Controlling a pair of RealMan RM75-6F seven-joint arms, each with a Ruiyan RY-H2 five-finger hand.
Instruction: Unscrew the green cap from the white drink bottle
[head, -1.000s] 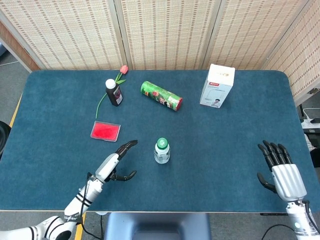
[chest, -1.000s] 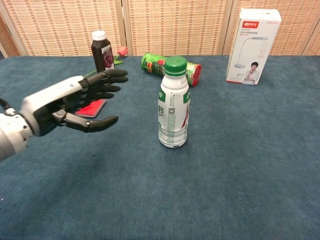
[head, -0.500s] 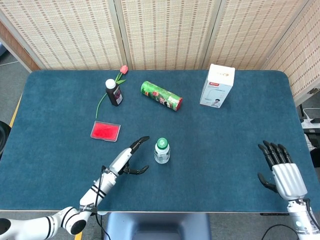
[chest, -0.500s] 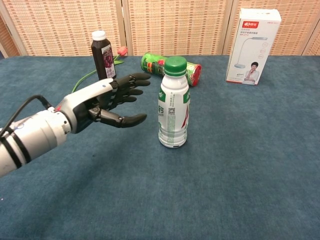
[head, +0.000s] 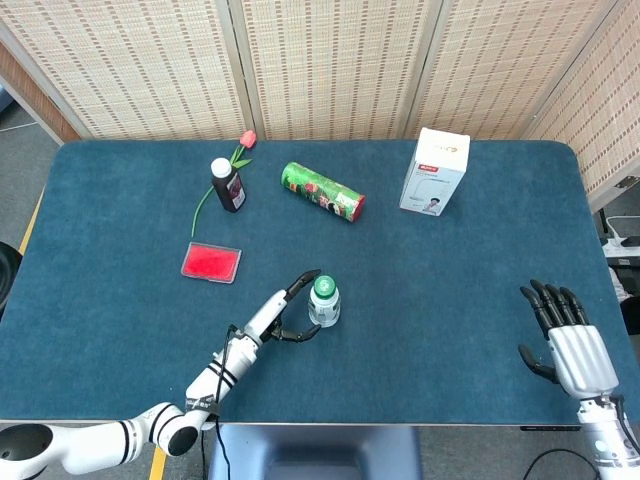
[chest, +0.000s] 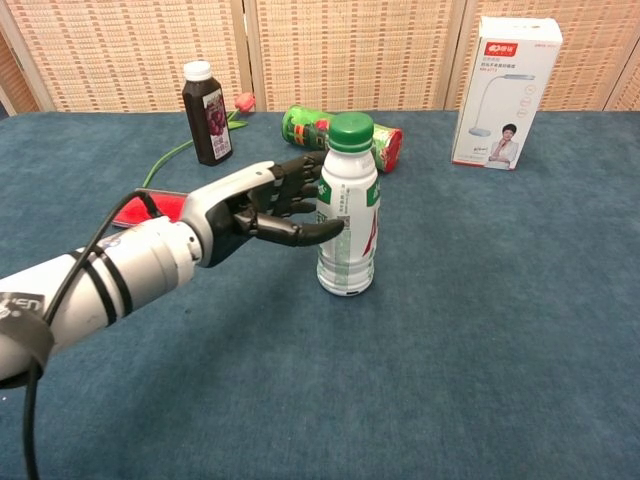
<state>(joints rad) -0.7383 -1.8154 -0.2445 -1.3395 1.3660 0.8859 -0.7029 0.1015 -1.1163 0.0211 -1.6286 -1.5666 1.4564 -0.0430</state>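
Note:
The white drink bottle (head: 324, 309) (chest: 348, 230) stands upright near the table's front middle, its green cap (head: 323, 287) (chest: 351, 131) screwed on. My left hand (head: 285, 312) (chest: 268, 202) is at the bottle's left side, fingers spread and thumb out, its dark fingertips (chest: 325, 231) reaching the bottle's body. The fingers have not closed around it. My right hand (head: 565, 335) is held open above the table at the far right, well away from the bottle, and shows in the head view only.
Behind the bottle lie a green snack can (head: 322, 191) (chest: 322, 130) on its side, a dark juice bottle (head: 227, 184) (chest: 206, 113), a rose (head: 245, 140) and a red flat case (head: 211, 262). A white lamp box (head: 434, 172) (chest: 504, 92) stands at the back right.
My left arm has reached rightward toward the bottle, from a hand's width away to fingertips at its side. The right hand has stayed still.

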